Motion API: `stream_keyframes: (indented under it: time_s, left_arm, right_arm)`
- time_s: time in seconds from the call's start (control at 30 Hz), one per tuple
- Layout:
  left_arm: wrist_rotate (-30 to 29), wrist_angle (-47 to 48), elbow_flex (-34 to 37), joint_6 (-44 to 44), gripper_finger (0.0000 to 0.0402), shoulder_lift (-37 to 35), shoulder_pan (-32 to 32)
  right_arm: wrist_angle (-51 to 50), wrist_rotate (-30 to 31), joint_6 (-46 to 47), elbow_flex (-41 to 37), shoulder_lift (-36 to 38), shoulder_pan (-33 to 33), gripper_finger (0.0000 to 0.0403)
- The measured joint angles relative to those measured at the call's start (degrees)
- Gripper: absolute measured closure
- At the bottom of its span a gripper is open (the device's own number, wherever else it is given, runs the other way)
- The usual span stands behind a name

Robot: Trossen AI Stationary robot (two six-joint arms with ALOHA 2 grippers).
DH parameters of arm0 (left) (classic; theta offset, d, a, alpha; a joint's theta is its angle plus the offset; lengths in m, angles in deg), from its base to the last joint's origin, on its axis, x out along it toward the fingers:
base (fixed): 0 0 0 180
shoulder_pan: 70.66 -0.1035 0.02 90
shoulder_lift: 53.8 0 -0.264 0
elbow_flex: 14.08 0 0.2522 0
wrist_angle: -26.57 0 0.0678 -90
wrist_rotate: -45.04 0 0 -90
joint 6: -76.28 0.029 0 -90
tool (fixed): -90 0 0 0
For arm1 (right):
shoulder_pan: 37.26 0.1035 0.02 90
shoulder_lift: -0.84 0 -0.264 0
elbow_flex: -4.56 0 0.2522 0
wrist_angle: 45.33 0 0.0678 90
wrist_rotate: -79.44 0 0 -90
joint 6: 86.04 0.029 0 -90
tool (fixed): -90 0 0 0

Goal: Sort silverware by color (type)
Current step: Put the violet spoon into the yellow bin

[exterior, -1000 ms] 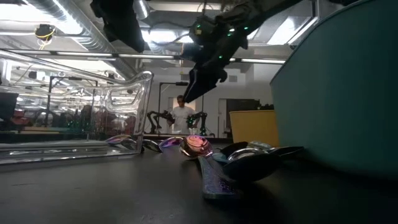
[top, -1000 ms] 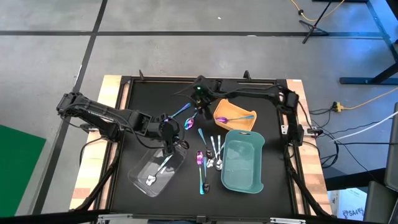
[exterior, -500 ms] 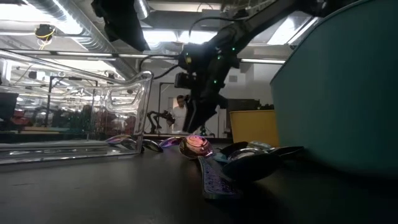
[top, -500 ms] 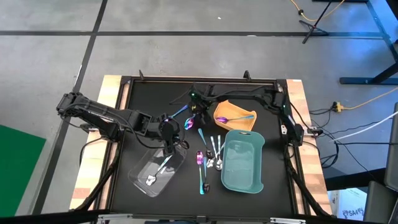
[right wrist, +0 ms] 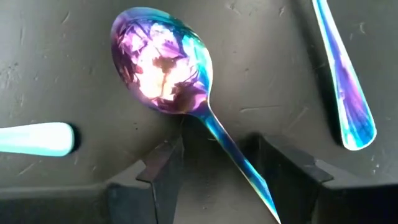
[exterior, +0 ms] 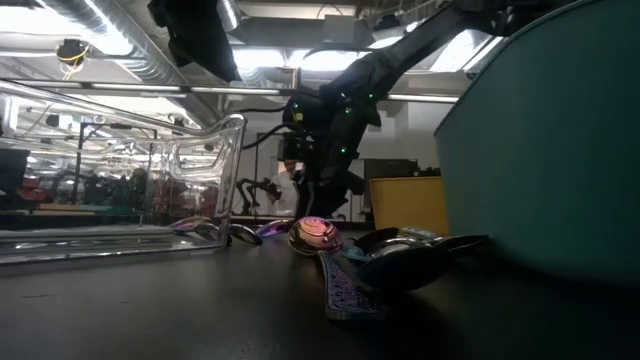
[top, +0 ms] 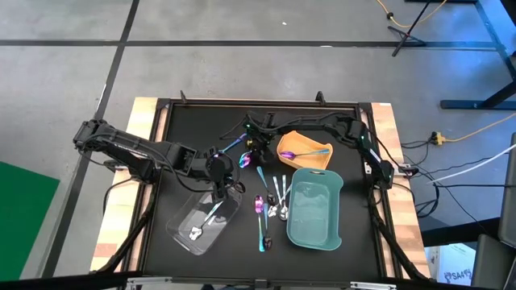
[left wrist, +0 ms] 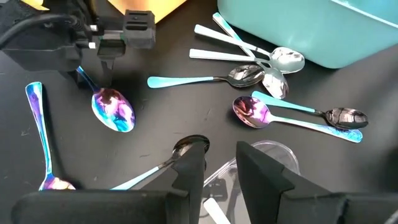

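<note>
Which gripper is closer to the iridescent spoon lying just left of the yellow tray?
Right. The right gripper straddles the iridescent spoon's handle, fingers open; the left gripper hangs farther off, over the clear tray.

A robotics lab: concrete floor with taped lines, loose cables, ceiling ducts, strip lights, another arm rig far behind the table.

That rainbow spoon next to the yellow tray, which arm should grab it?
Probably the right. The right gripper is open with a finger on each side of the rainbow spoon's handle. The left gripper hovers at the clear tray.
</note>
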Motion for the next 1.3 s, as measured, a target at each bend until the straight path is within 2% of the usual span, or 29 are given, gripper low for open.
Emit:
stream_keyframes:
  time_s: [0.17, 0.5, 0.7, 1.3]
  left_arm:
    - [0.0, -0.3, 0.0, 0.0, 0.0315, 0.0, 0.0]
    - [0.0, -0.3, 0.0, -0.1, 0.0315, 0.0, 0.0]
    - [0.0, -0.3, 0.0, -0.1, 0.0315, 0.0, 0.0]
    - [-0.1, -0.3, 0.0, -0.2, 0.0315, 0.0, 0.0]
  right_arm:
    - [0.0, -0.2, 0.0, 0.0, 0.0, 0.0, 0.0211]
    - [-0.1, -0.2, 0.0, 0.0, -0.1, 0.0, 0.0289]
    - [0.0, -0.1, 0.0, 0.0, -0.1, 0.0, 0.0315]
    - [0.2, 0.0, 0.0, 0.0, -0.2, 0.0, 0.0327]
